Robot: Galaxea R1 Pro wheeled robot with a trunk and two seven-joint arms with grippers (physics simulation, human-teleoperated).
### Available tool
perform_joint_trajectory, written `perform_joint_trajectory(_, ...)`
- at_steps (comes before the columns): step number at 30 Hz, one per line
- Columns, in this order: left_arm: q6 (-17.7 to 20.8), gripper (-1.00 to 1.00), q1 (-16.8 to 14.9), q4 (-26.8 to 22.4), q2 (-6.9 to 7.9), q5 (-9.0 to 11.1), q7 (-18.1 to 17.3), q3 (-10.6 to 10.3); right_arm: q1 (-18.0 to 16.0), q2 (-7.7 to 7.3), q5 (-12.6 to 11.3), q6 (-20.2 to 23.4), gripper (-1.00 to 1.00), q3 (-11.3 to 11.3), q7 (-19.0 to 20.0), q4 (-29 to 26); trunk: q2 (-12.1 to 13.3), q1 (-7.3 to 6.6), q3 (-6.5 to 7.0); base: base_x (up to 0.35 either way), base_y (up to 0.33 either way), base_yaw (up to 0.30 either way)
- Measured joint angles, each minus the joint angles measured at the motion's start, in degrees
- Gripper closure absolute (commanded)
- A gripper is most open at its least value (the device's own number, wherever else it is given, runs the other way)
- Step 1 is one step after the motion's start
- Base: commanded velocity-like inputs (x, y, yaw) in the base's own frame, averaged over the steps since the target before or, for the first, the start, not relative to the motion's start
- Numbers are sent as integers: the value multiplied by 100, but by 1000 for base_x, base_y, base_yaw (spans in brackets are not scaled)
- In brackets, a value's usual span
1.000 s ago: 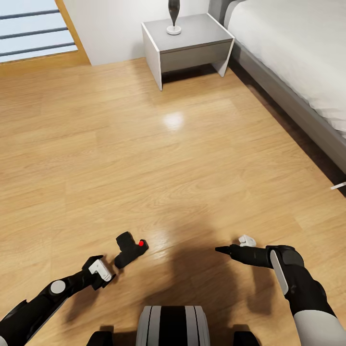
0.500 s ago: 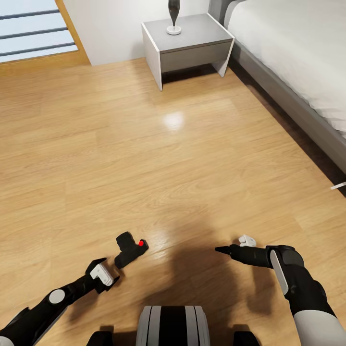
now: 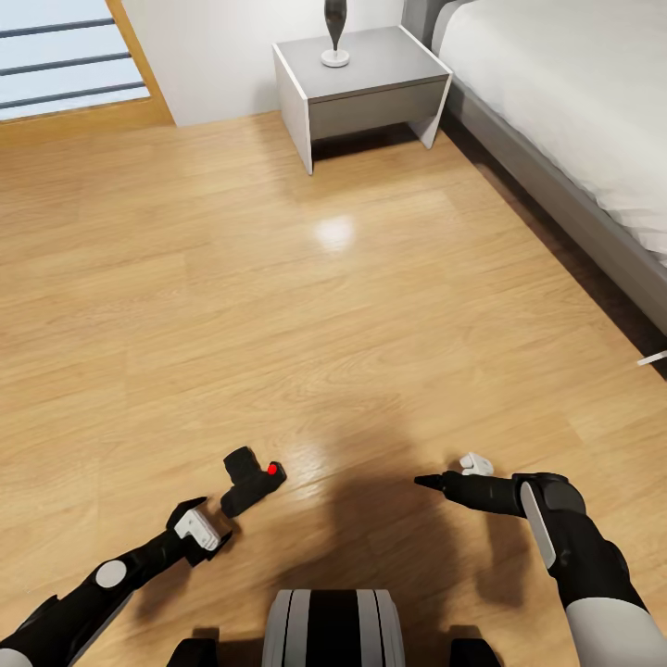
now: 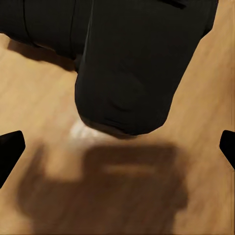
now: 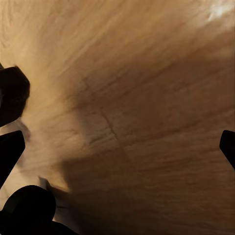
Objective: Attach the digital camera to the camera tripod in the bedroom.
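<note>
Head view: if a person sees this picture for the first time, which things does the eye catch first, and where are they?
First comes the small black digital camera with its red dot, lying on the wood floor just ahead of the left gripper, whose fingers are open. Next, the white bed along the right side and the grey nightstand at the far wall. The right gripper hangs low over the floor, also open.

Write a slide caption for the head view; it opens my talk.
Left gripper, jaws open, beside the digital camera lying on the wood floor, near a nightstand and bed.

A bedroom: white bed (image 3: 574,102), grey nightstand (image 3: 366,83) (wood-plank floor (image 3: 278,306)).
</note>
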Motion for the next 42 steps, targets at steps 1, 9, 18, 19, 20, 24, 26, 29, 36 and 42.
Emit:
perform_joint_trajectory(1, -1, -100, 0, 23, -25, 1, 2, 3, 0, 1, 1, 0, -100, 0, 0, 0, 0, 0, 0, 0, 0, 0)
perform_joint_trajectory(9, -1, -100, 0, 174, -199, -2, 27, 49, 0, 4, 2, 0, -100, 0, 0, 0, 0, 0, 0, 0, 0, 0)
perform_joint_trajectory(18, -1, -100, 0, 202, -310, -7, 57, 62, 0, 10, 2, 0, -100, 6, -8, 0, 0, 0, 0, 0, 0, 0)
perform_joint_trajectory(19, -1, -100, 0, 202, -312, -8, 61, 65, 0, 10, 2, 0, -100, 7, -9, 0, 0, 0, 0, 0, 0, 0)
perform_joint_trajectory(20, -1, -100, 0, 202, -314, -7, 62, 67, 0, 12, 3, 0, -100, 8, -9, 0, 0, 0, 0, 0, 0, 0)
perform_joint_trajectory(24, 5, -100, -2, 203, -317, -10, 68, 70, 0, 16, 2, 0, -100, 8, -9, 0, 0, 0, 0, 0, 0, 0)
perform_joint_trajectory(26, 12, -100, -19, 207, -321, -11, 86, 71, 0, 14, 4, 0, -100, 4, -9, 0, 0, 0, 0, 0, 0, 0)
perform_joint_trajectory(29, 17, -100, -34, 205, -323, -12, 139, 71, 0, 12, 3, 0, -100, 5, -9, 0, 0, 0, 0, 0, 0, 0)
perform_joint_trajectory(36, 39, -100, -69, 199, -320, -20, 300, 66, 0, -3, 2, 0, -100, 0, -1, -2, 0, 0, 0, 0, 0, 0)
perform_joint_trajectory(42, 45, -100, -129, 198, -320, -22, 311, 68, 0, -6, 2, 0, -100, -6, 0, 0, 0, 0, 0, 0, 0, 0)
